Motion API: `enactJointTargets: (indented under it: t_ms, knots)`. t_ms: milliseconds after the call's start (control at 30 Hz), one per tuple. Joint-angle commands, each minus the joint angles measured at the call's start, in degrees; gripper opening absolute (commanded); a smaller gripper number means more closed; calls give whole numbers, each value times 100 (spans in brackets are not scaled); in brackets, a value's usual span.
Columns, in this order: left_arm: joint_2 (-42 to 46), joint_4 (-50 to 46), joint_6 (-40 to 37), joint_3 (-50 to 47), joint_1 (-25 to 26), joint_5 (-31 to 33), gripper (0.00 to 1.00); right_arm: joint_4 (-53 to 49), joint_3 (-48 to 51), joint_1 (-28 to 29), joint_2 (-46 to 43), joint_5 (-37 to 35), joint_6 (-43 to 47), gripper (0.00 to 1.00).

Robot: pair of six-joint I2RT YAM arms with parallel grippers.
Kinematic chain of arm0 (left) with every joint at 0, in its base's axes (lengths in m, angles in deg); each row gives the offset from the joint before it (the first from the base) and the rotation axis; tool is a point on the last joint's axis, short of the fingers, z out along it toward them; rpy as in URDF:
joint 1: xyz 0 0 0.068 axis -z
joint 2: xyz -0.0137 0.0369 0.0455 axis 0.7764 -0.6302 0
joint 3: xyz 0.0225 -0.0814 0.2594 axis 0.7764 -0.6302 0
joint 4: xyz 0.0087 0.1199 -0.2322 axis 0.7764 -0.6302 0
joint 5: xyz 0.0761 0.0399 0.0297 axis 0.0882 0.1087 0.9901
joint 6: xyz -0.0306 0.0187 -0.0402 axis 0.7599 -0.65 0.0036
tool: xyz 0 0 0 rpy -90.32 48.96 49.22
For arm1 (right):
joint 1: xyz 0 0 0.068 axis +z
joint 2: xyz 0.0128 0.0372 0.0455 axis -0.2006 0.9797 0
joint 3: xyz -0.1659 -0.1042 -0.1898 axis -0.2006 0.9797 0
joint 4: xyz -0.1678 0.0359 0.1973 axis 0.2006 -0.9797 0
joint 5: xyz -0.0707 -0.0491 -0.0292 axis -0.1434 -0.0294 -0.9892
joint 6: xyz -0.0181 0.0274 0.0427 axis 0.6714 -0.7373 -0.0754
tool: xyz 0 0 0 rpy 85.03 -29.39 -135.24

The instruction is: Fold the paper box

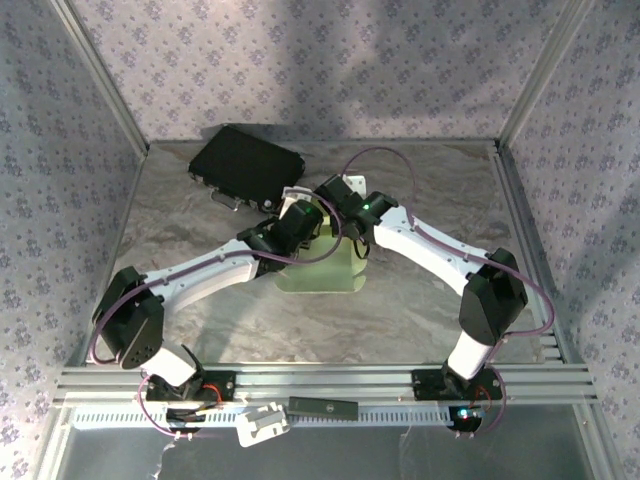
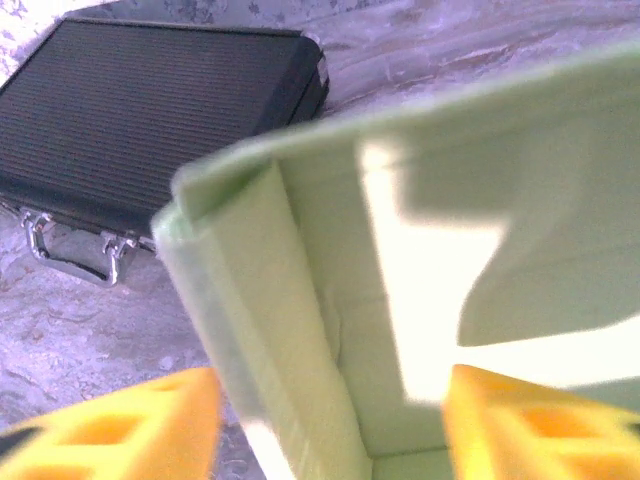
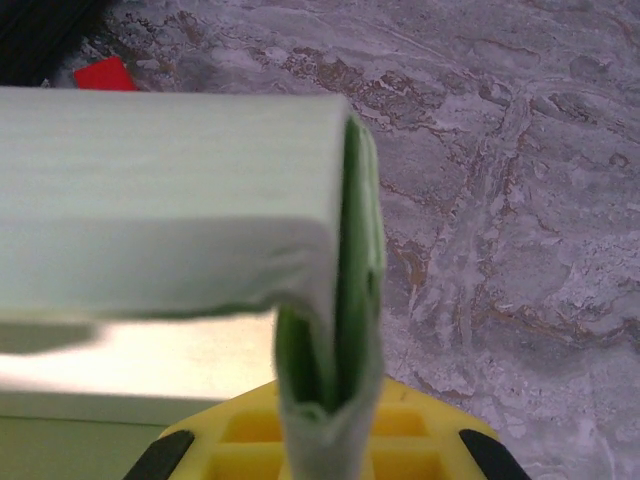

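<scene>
Fingers of the left gripper stand wide apart around a raised wall of the paper box — the right gripper pinches its folded edge tight. It sits mid-table, black case at eleven o'clock.

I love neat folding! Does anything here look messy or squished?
Yes. The paper box looks squished where the right gripper pinches its edge: the layers bunch and wrinkle instead of lying flat. Nothing else stands out.
</scene>
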Motion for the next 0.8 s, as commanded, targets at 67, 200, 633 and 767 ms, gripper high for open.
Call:
enactJointTargets:
  t_ms: [67, 200, 633, 767]
  knots:
    - [774, -992, 994, 545, 50, -322, 74, -185, -16, -71, 1, -140, -358, 0]
    - [1433, -1807, 2256, 800, 213, -325, 77, -56, 167, -215, -63, 39, -673, 0]
    - [2517, -1960, 5515, -593, 1363, -783, 64, 711, 1560, -896, -701, 1011, -3450, 0]
    - [2242, -1085, 5549, -997, 1369, -1173, 69, 806, 1899, -953, -695, 1239, -4173, 0]
